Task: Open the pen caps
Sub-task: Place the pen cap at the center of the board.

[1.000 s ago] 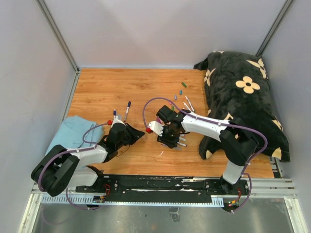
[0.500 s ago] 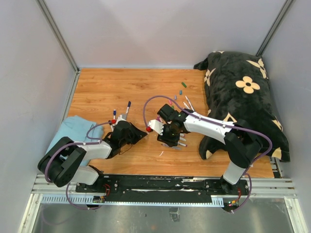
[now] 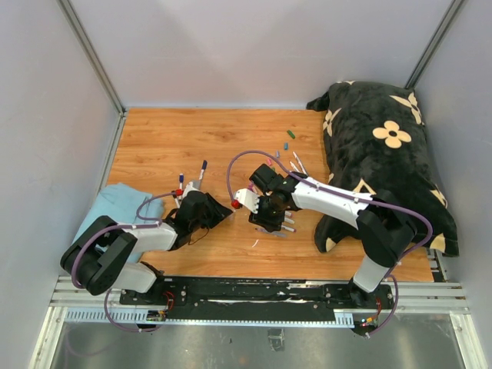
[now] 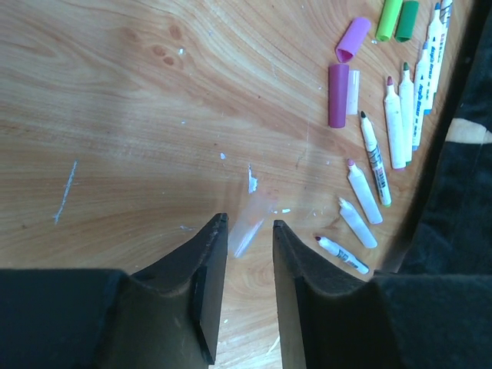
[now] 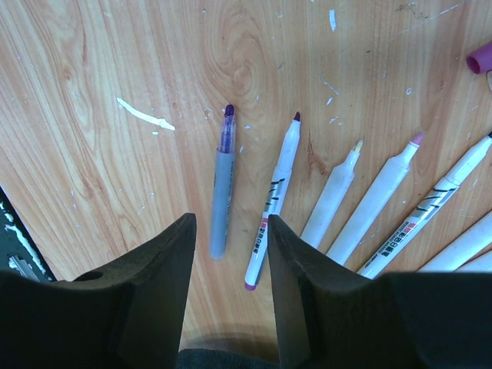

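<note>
Loose pen caps lie at the top right of the left wrist view: a purple cap (image 4: 338,94), a pink cap (image 4: 352,40), a light green cap (image 4: 390,19) and a dark green cap (image 4: 407,21). Beside them several uncapped white pens (image 4: 395,123) fan out. My left gripper (image 4: 248,223) (image 3: 223,209) is open and holds nothing; a pale blurred streak (image 4: 250,224) shows just past its tips. My right gripper (image 5: 231,223) (image 3: 265,219) is open low over the table, above a grey pen (image 5: 222,192) with a purple tip and a white pen (image 5: 273,207). The purple cap (image 5: 480,58) shows again far right in the right wrist view.
A black flowered pillow (image 3: 384,146) fills the table's right side, close to the pens. A light blue cloth (image 3: 115,207) lies at the left edge. Two capped pens (image 3: 201,173) rest beyond the left arm. Green (image 3: 290,134) and blue (image 3: 285,144) caps lie near the pillow.
My left gripper's jaws have parted from shut to open, and the left arm has shifted slightly forward. The right arm has barely moved.
</note>
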{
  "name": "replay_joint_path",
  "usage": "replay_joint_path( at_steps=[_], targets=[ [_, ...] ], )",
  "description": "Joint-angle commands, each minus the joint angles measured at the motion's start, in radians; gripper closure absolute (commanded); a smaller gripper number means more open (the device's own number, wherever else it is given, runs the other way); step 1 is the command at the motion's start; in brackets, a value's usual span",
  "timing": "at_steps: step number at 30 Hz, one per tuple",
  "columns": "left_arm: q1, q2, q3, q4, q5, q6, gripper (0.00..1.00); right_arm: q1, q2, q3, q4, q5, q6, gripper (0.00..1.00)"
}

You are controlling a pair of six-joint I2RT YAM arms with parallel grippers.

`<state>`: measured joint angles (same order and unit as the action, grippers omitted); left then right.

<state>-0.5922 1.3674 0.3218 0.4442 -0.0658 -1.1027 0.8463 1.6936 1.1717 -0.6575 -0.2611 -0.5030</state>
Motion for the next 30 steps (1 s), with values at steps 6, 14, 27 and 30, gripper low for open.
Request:
replay_joint_path(
  at_steps=[6, 14, 27, 30],
  targets=[
    [-0.006, -0.001, 0.029, -0.013, -0.014, 0.026, 0.6, -0.013, -0.045, 0.012, -0.024, -0.019, -0.019, 0.55],
    [-0.006, -0.083, 0.039, -0.075, -0.04, 0.073, 0.47, -0.022, -0.06, 0.012, -0.025, -0.033, -0.02, 0.53],
    [-0.006, -0.297, 0.033, -0.134, -0.062, 0.422, 0.28, -0.03, -0.076, 0.014, -0.038, -0.054, -0.037, 0.52],
    [-0.005, -0.363, 0.017, -0.142, -0.047, 0.52, 0.19, -0.03, -0.077, 0.016, -0.04, -0.059, -0.041, 0.51]
  ],
)
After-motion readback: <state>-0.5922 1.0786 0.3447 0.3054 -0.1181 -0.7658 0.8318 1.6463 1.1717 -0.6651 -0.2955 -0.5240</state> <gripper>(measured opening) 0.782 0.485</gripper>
